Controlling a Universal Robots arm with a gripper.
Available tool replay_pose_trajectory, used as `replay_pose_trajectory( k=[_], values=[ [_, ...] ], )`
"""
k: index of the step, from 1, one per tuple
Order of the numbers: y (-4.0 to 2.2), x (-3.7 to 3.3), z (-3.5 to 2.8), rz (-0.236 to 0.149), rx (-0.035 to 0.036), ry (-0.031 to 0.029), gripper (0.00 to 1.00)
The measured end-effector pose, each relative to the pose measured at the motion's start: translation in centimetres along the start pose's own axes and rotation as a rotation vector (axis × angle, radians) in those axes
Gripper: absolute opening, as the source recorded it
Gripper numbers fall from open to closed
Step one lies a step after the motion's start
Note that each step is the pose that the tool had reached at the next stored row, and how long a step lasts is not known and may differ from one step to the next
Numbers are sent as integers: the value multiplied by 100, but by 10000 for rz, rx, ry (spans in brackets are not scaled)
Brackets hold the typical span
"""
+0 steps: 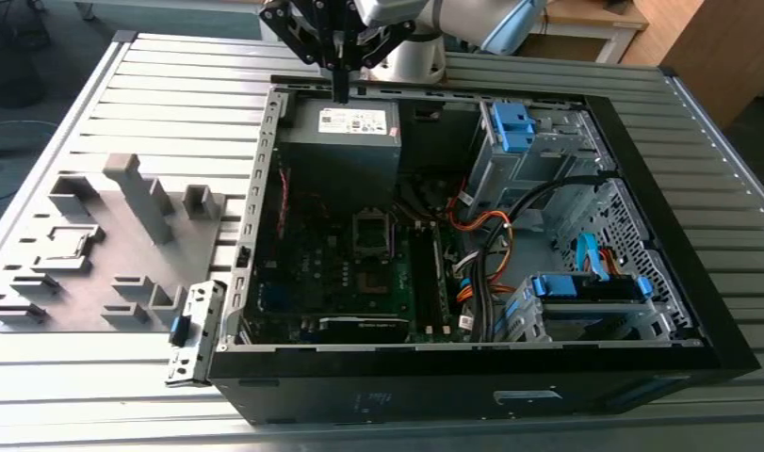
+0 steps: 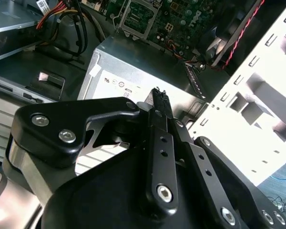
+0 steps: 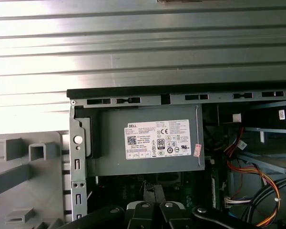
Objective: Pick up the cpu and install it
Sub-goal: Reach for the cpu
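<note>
A white label (image 3: 157,139) covers the top of the grey box (image 3: 105,157) in a corner of the computer case (image 1: 264,179): small black print, a square code, rows of approval marks; a small red-flecked sticker (image 3: 197,150) overlaps its corner

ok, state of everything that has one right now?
pincer: shut, nothing visible between its tips, over the power supply
computer case: lying flat, side open, inside exposed
socket frame: on the motherboard; cannot tell whether it holds anything
power supply: mounted in the case, label up
</note>
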State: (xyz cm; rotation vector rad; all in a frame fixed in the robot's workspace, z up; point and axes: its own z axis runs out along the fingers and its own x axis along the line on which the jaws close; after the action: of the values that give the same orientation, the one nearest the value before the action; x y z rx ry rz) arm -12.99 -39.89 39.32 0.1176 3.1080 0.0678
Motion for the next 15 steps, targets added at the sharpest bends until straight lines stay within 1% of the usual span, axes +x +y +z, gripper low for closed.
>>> replay_pose_trajectory(
  k=[8,15],
  values=[
    [-4,66,-1,-1,-3,-50,11],
    [-9,142,-1,-5,-8,-110,11]
  ],
)
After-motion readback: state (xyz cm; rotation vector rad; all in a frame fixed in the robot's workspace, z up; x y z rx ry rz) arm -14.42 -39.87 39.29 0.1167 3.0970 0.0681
